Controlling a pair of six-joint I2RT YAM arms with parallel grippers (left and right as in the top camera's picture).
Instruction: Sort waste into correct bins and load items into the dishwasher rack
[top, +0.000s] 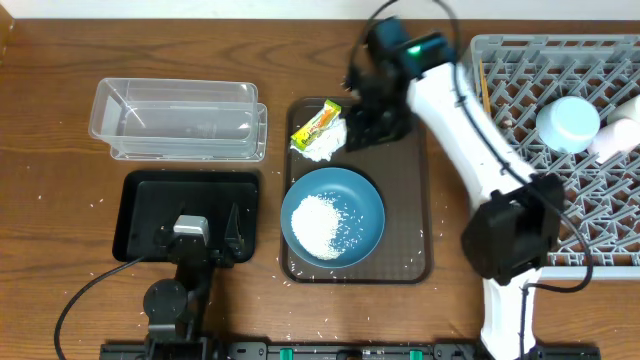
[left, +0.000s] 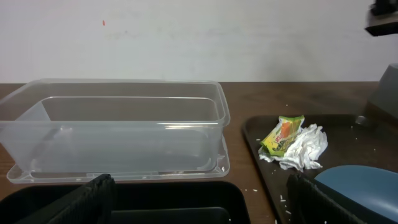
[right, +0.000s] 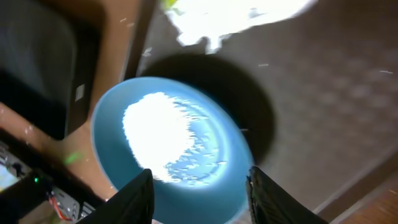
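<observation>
1. The dishwasher rack (top: 560, 180) stands at the right of the table. It is a stiff lattice crate, and a pale round dish (top: 568, 120) already lies in it.

2. The brown serving tray (top: 420, 215) lies at centre, its long axis running from the robot's side to the far side. It carries the plate, wrapper and tissue.

3. The clear tub (top: 180, 120) and the black tray (top: 150, 215) lie left of it, the tub on the far side. Both have their long axis across the table.

4. The blue plate (top: 360, 200) rests flat and face up on the near half of the serving tray. I judge it stiff, glazed, slippery and breakable. I would grip it at the rim and hold it level.

5. The right gripper (right: 199, 199) hangs over the serving tray just beside the tissue, fingers apart with nothing between them. The left gripper (left: 199, 208) hovers over the black tray, spread wide and empty.

6. The snack wrapper (top: 315, 122) lies at the serving tray's far left corner, long axis diagonal, touching the tissue (top: 328, 143). It should be light and crinkly, so I would pinch one end. The tissue is soft, so I would pinch through its bulk.

7. The rice (top: 318, 225) is heaped loose on the plate. I judge the grains too small to pinch, and any tilt will spill them. I would tip them out from the plate.
</observation>
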